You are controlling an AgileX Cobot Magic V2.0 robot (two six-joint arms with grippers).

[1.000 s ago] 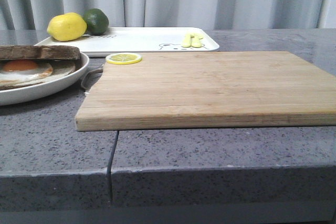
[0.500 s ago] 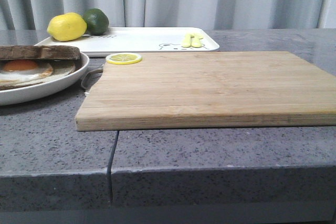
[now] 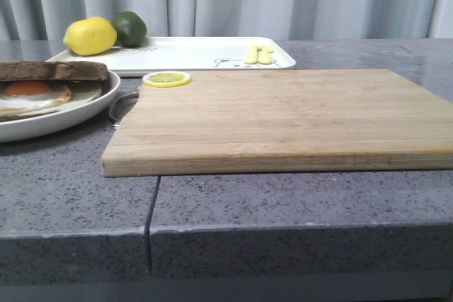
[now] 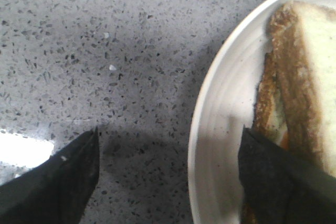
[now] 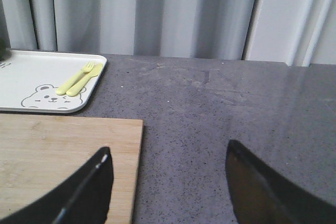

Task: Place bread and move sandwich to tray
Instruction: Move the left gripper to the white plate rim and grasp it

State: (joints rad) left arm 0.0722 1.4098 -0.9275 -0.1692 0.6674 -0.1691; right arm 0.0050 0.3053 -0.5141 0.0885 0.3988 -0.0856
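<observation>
- Front view: the sandwich [image 3: 42,90] sits on a white plate [image 3: 78,114] at the left edge of the frame, a dark-crusted slice of bread [image 3: 53,70] lying on top of the fried egg [image 3: 32,93].
- The tray [image 3: 191,53] lies in the upper middle, behind a wooden board [image 3: 283,118] that fills the centre and right.
- A lemon [image 3: 90,36] and an avocado [image 3: 129,28] rest on the tray's left end; a small yellow fork and spoon [image 3: 259,54] lie near its right end.
- A lemon slice [image 3: 167,78] sits on the board's far left corner.
- Everything stands on a grey speckled counter [image 3: 283,203]. Neither arm shows in this view.
- Left wrist view: the left gripper [image 4: 168,169] is spread wide, one dark finger at the lower left over bare counter [image 4: 105,51], the other at the lower right over the plate [image 4: 215,129], by the sandwich [image 4: 299,103]. It holds nothing; the plate rim lies between the fingers.
- Right wrist view: the right gripper [image 5: 168,187] is also spread and empty, one finger at the lower left over the board [image 5: 63,156], the other at the lower right over the counter [image 5: 210,108].
- The tray [image 5: 31,77] corner shows at the upper left with a bear print [image 5: 44,97] and the fork and spoon [image 5: 79,78].
</observation>
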